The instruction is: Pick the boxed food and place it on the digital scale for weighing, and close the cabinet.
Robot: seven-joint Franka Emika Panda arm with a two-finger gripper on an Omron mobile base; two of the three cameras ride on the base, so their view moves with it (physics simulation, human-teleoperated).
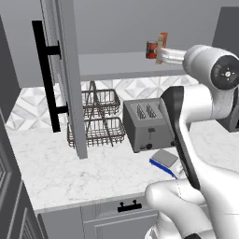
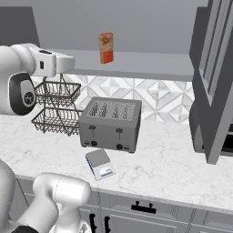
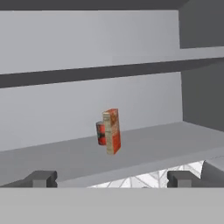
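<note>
On the lower shelf of the open wall cabinet (image 2: 136,61), the boxed food (image 2: 106,48) stands upright, an orange-red carton with a pale round picture on its front. A short red can (image 3: 101,133) stands just behind it, partly hidden by the carton. My gripper (image 3: 112,178) hangs in front of the shelf edge, well apart from the carton, its two dark finger tips (image 3: 41,178) spread wide with nothing between them. Below, on the white marble counter (image 2: 164,168), the digital scale (image 2: 100,163) lies flat just in front of the grey four-slot toaster (image 2: 110,124), blue base under a pale top plate. A two-tier wire basket rack (image 2: 57,105) stands beside the toaster against the patterned backsplash. The cabinet door (image 1: 63,74) with its long black bar handle (image 1: 45,74) stands swung open
</note>
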